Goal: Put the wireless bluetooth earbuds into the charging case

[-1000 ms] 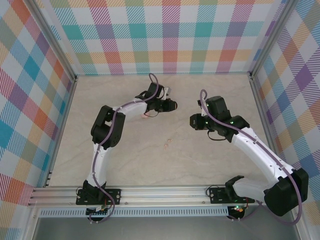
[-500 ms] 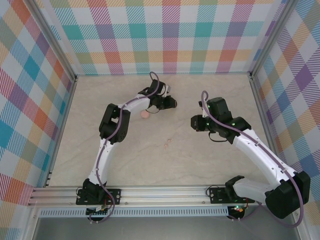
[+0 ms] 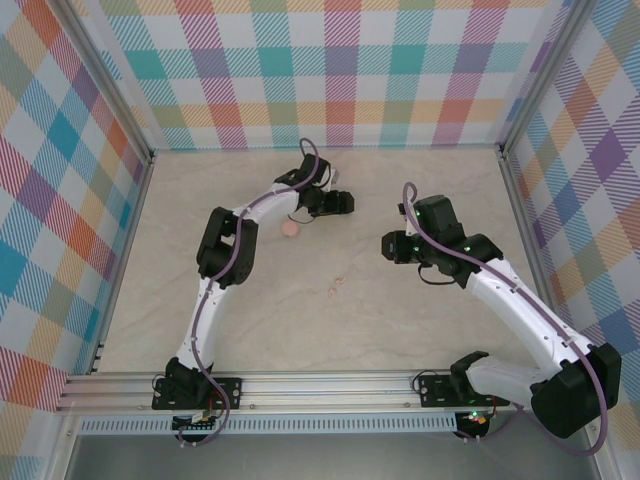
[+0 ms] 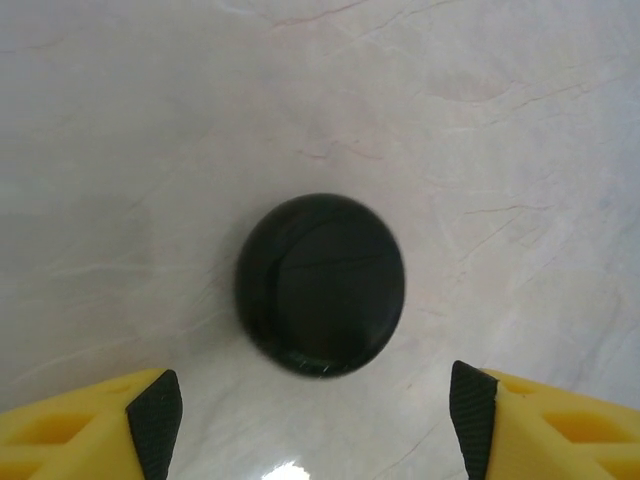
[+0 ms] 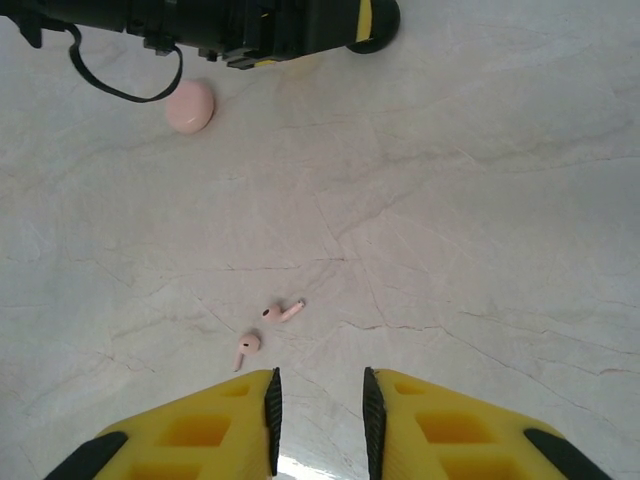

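Left claw [image 4: 315, 410] wide open, empty, over black round puck [image 4: 320, 285]. Right claw [image 5: 318, 400] barely parted, empty, near earbuds [image 5: 283, 311] loose on worktop [image 5: 480, 200]. Charging case [image 5: 190, 106] well apart, looks shut. Widen first, descend straight, pinch one bud gently.

A robotics lab cell is showing here: plaid panels [image 3: 340, 70] are enclosing a marble-look table [image 3: 300, 335], aluminium rails [image 3: 330, 388] framing its near edge.
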